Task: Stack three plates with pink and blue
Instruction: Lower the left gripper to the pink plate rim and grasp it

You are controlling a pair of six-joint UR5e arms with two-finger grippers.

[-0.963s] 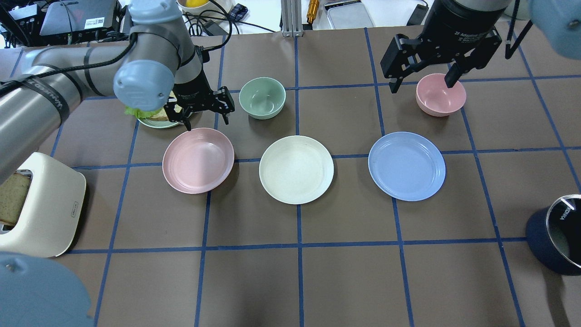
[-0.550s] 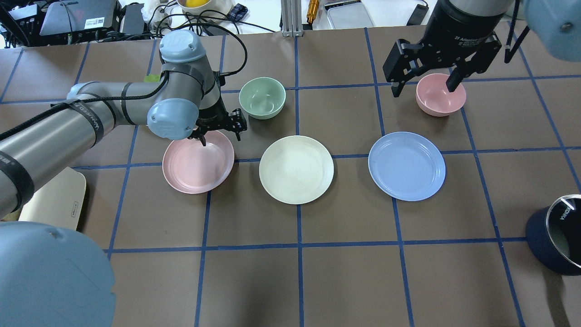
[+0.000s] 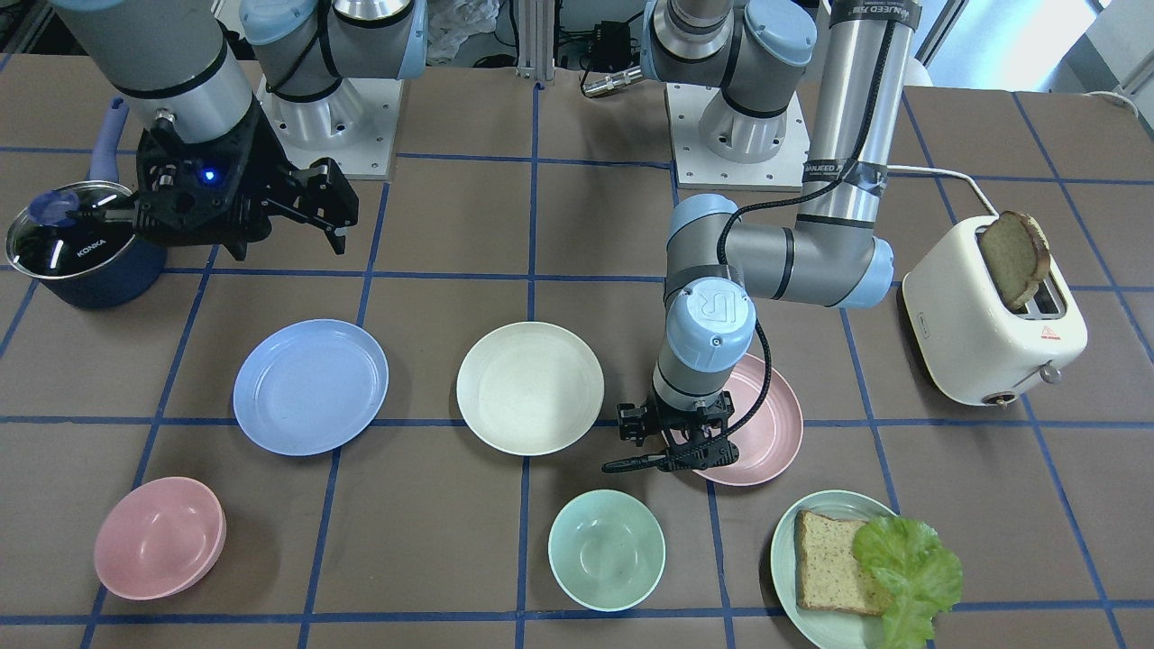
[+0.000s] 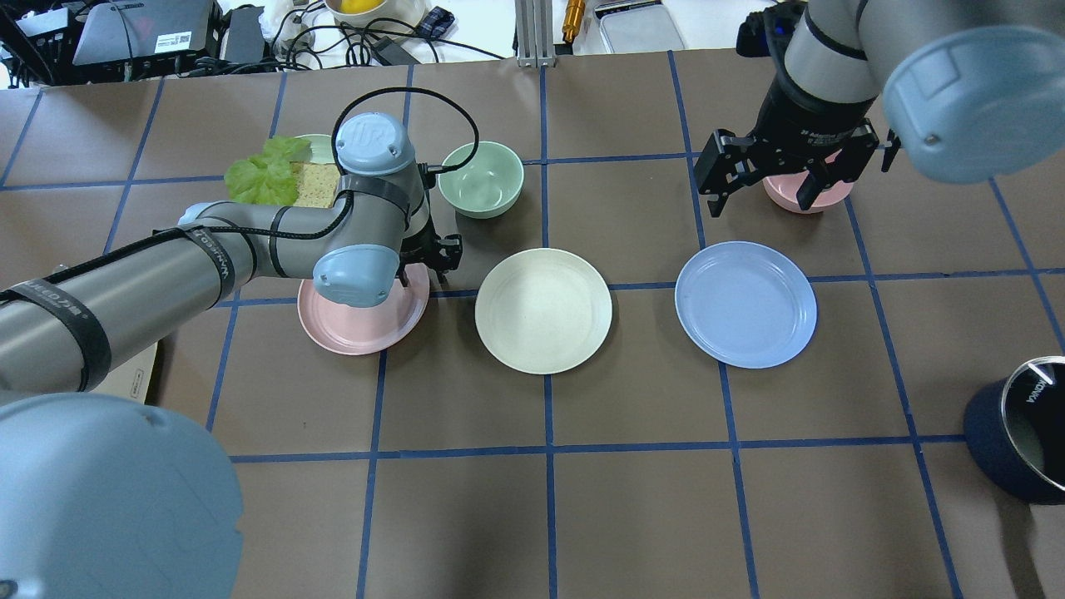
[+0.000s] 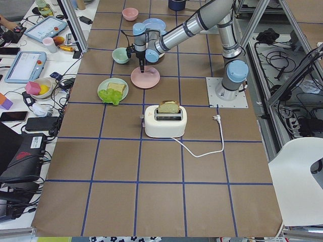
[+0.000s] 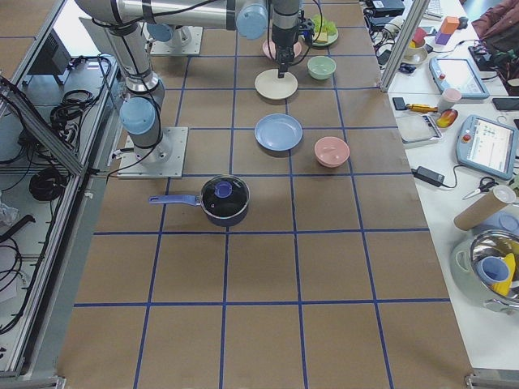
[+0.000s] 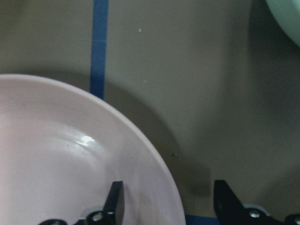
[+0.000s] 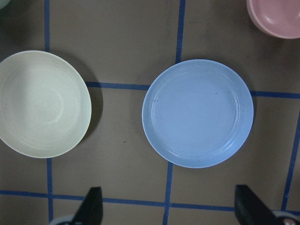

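The pink plate, the cream-white plate and the pale blue plate lie apart in a row on the brown table. My left gripper is low at the pink plate's far right rim. In the left wrist view it is open, with one finger inside the pink plate's rim and the other outside. My right gripper is open and empty, raised above the blue plate. In the right wrist view the blue plate lies below it.
A mint bowl stands just beyond the left gripper. A mint-green plate with bread and lettuce is behind the left arm. A pink bowl sits beyond the blue plate. A toaster and a dark pot stand at the table's ends.
My left gripper has moved from the pink plate's far rim round to its far right rim and come down. My right gripper has come lower, over the blue plate.
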